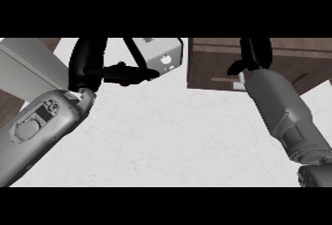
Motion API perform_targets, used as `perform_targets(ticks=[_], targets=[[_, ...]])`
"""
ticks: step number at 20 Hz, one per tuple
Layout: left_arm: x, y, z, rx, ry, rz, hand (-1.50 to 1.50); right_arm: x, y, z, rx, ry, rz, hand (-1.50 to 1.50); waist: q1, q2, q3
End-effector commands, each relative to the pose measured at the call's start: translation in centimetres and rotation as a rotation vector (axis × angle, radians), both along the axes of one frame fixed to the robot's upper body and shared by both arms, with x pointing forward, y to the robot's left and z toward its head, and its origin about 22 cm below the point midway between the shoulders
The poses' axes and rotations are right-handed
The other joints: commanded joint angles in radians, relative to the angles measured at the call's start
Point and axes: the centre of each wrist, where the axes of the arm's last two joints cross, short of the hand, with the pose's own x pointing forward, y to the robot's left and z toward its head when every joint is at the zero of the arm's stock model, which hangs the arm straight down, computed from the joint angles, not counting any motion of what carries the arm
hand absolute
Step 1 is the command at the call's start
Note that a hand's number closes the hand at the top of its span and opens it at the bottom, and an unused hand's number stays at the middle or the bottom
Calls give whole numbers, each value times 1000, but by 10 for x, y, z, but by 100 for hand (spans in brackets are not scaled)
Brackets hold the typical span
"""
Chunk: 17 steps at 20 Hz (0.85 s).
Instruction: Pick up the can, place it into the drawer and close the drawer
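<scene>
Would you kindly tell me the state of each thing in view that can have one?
Grey can: at the counter's far side, partly hidden.
Left hand: raised, its tip at the can's corner; grip cannot be told.
Drawer: open or shut cannot be told.
Right hand: raised against the drawer's front, above the pale handle; grip cannot be told.

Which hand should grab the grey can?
Left, probably. The left hand is right beside the can, while the right hand is across at the wooden drawer.
</scene>
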Motion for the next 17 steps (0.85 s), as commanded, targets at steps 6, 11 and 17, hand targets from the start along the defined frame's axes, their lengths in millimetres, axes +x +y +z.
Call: perform_targets(ticks=[6, 11, 17], targets=[[-7, 17, -19, 20, -11, 16, -150, 13, 40, 37, 397, -92, 114, -150, 15, -2, 0], [-9, 23, -29, -8, 21, 51, -150, 12, 63, 37, 649, -63, 184, -150, -20, -14, -1], [-17, 38, -32, -5, 7, 41, -150, 17, 46, 46, 734, -55, 219, -150, -34, -17, -3]])
